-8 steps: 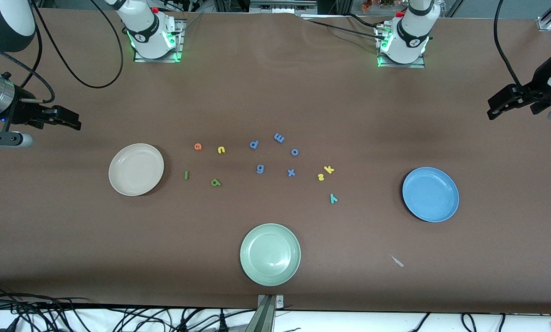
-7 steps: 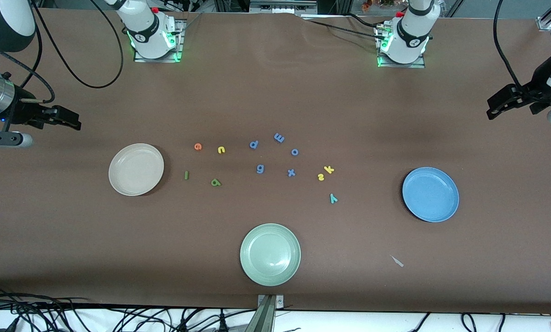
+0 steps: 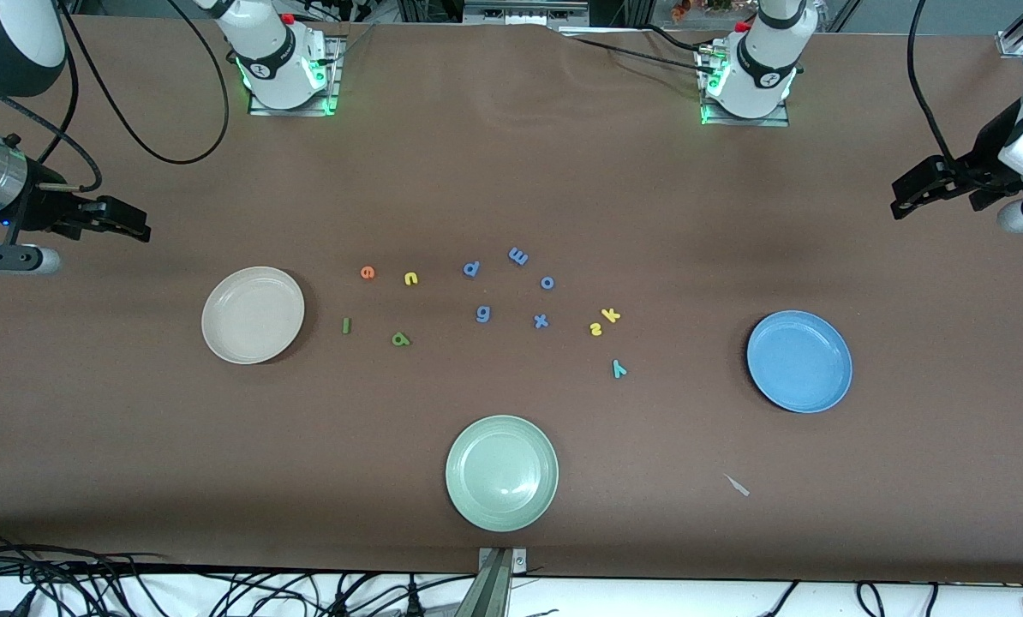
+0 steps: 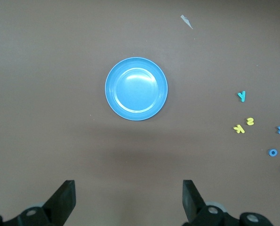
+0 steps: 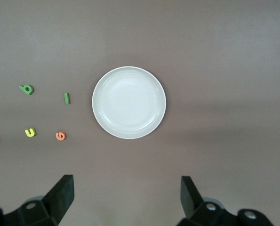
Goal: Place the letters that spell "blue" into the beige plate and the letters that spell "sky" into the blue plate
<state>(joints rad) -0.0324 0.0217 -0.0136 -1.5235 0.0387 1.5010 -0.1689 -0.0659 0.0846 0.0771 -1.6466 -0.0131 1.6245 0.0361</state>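
The beige plate [image 3: 253, 314] [image 5: 129, 102] lies empty toward the right arm's end. Beside it on the table are the orange e [image 3: 367, 272], yellow u [image 3: 410, 278], green l [image 3: 346, 325] and green b [image 3: 401, 339]. Toward the left arm's end, the blue plate [image 3: 799, 361] [image 4: 136, 88] is empty too. Yellow s [image 3: 596, 328], yellow k [image 3: 612, 315] and teal y [image 3: 619, 368] lie beside it. My left gripper [image 3: 903, 204] [image 4: 129, 188] hangs open over bare table at its end. My right gripper [image 3: 139, 230] [image 5: 126, 183] hangs open at the other end.
Several blue letters [image 3: 518, 255] lie in the middle between the two groups. A pale green plate [image 3: 501, 472] sits nearest the front camera. A small white scrap [image 3: 738, 486] lies nearer the camera than the blue plate. Cables trail by the right arm's base.
The left gripper has shifted slightly toward the table's middle. The right arm, letters and plates have not moved.
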